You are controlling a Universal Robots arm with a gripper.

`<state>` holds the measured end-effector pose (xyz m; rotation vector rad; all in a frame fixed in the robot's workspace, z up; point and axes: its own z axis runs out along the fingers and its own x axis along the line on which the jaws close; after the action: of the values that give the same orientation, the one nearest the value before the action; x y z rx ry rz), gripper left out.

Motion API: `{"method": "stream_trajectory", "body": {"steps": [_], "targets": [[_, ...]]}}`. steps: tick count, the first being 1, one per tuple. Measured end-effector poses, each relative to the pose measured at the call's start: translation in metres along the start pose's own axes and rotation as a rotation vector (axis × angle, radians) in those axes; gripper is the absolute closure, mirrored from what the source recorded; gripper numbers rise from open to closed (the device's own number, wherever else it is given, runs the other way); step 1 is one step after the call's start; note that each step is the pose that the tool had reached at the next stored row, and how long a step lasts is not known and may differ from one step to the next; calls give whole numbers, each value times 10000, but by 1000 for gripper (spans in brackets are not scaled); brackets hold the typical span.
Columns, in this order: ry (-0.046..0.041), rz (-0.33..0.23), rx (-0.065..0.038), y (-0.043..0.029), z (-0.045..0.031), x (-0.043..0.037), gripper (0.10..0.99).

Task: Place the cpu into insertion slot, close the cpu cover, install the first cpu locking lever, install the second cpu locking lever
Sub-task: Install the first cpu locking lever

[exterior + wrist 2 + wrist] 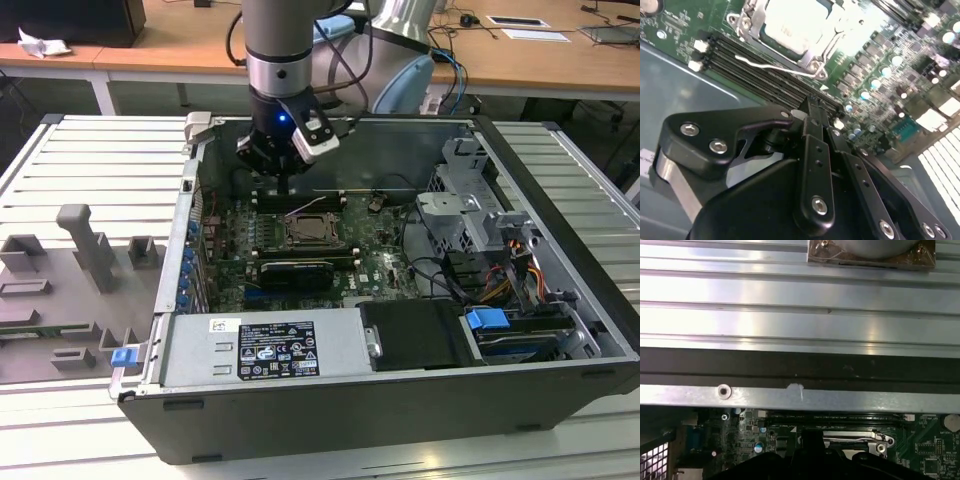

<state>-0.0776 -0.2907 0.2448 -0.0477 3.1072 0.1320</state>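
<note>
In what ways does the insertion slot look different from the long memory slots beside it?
The insertion slot is square with a silvery metal rim; the memory slots are long, narrow and dark. The insertion slot holds the pale square cpu; the memory slots look empty. Both sit on the green circuit board.

The black gripper (814, 107) is big and close, and its tip points at the green board (880, 55). Past it, the cpu (790, 25) has a shiny, bright top, and the silvery cpu cover (753, 25) sits around its edges. A thin wire lever (772, 67) lies between the cover and the long black memory slots (747, 62), just beside both.
</note>
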Motion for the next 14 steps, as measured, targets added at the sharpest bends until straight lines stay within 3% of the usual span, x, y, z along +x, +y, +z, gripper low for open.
{"method": "stream_trajectory", "body": {"steps": [7,14], "targets": [[4,-46,1,-15,135,-120,980],[5,-53,2,-18,171,-219,980]]}}
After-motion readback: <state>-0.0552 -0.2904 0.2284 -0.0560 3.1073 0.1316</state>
